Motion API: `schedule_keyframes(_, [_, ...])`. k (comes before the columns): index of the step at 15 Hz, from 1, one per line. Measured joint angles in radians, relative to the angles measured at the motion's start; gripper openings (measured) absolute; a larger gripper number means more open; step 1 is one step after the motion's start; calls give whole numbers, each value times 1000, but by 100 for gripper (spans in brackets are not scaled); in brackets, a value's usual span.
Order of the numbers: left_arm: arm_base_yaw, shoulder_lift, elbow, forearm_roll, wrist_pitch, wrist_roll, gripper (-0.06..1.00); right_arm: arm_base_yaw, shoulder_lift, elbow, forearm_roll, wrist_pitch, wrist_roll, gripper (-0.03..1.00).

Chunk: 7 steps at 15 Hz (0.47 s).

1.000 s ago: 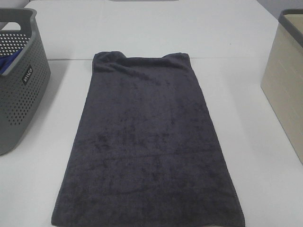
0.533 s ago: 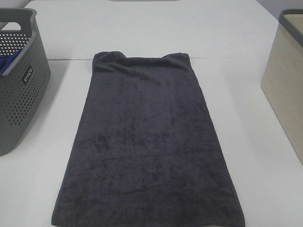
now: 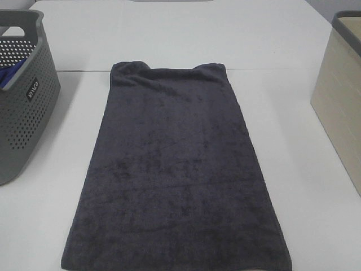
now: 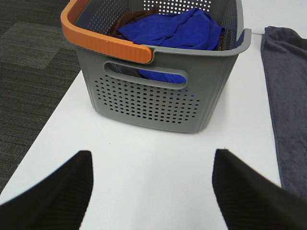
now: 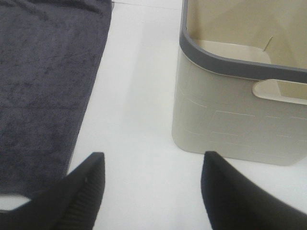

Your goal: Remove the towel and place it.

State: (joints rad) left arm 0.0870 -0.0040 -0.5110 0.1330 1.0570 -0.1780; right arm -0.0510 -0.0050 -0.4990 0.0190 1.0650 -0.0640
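The dark charcoal-grey towel lies spread flat, lengthwise, in the middle of the white table. Its edge also shows in the left wrist view and in the right wrist view. Neither gripper shows in the exterior high view. My left gripper is open and empty above bare table, in front of the grey basket. My right gripper is open and empty above bare table, between the towel's edge and the beige bin.
A grey perforated basket with an orange handle stands at the table's left and holds a blue cloth. A beige bin with a grey rim stands at the right; its inside looks empty.
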Motion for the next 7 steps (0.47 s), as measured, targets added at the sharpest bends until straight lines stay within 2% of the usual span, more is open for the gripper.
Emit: schedule_keyframes(7, [0, 0, 0, 0, -1, 0, 66, 0, 0, 0, 0, 0, 0, 59])
